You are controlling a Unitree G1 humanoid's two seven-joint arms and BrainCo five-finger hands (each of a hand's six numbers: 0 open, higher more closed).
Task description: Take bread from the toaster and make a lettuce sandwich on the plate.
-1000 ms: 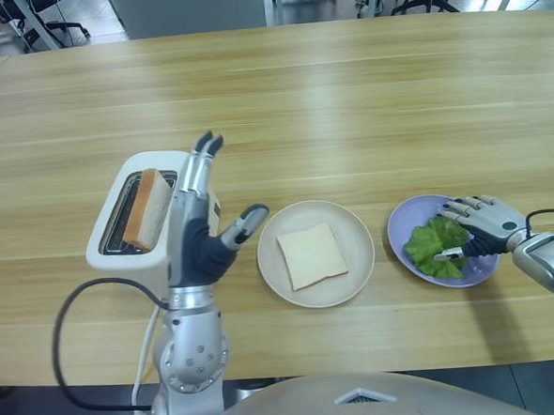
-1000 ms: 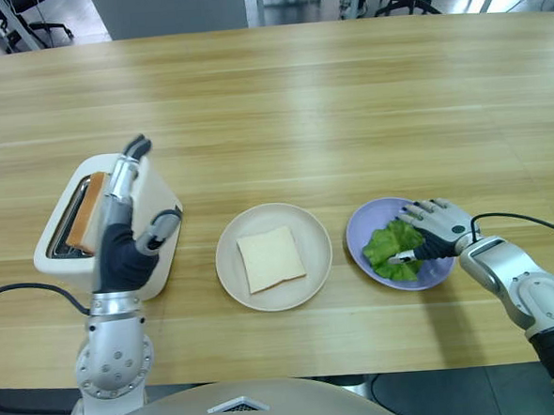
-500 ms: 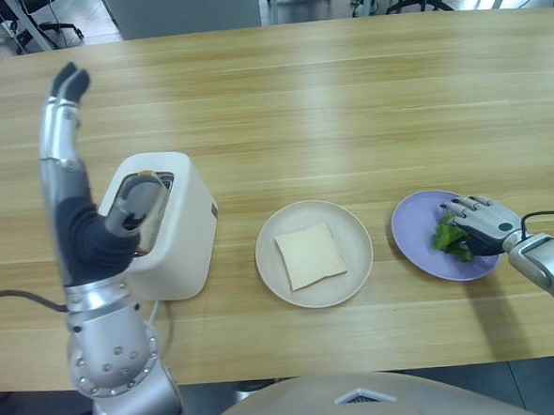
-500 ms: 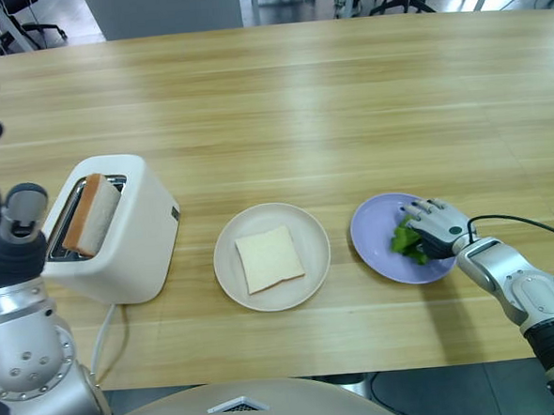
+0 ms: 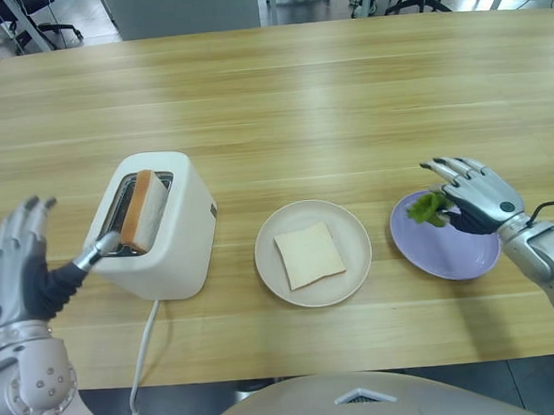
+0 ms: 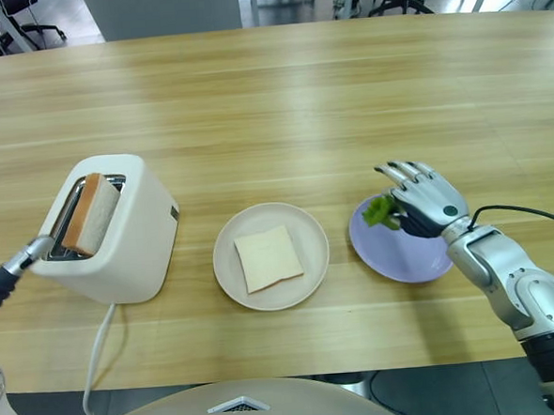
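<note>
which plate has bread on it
The cream plate in the middle, with a bread slice on it; the purple plate to its right has none.

Strips of bare table (image 5: 299,103) separate the tall toaster (image 5: 175,232), cream plate (image 5: 355,245) and purple plate (image 5: 449,258); open wood lies beyond.

Green lettuce (image 5: 426,208), a purple plate (image 5: 459,257), a cream toaster (image 5: 171,242) and a beige plate (image 5: 355,245) are showing against the pale wood-grained worktop (image 5: 299,103).
</note>
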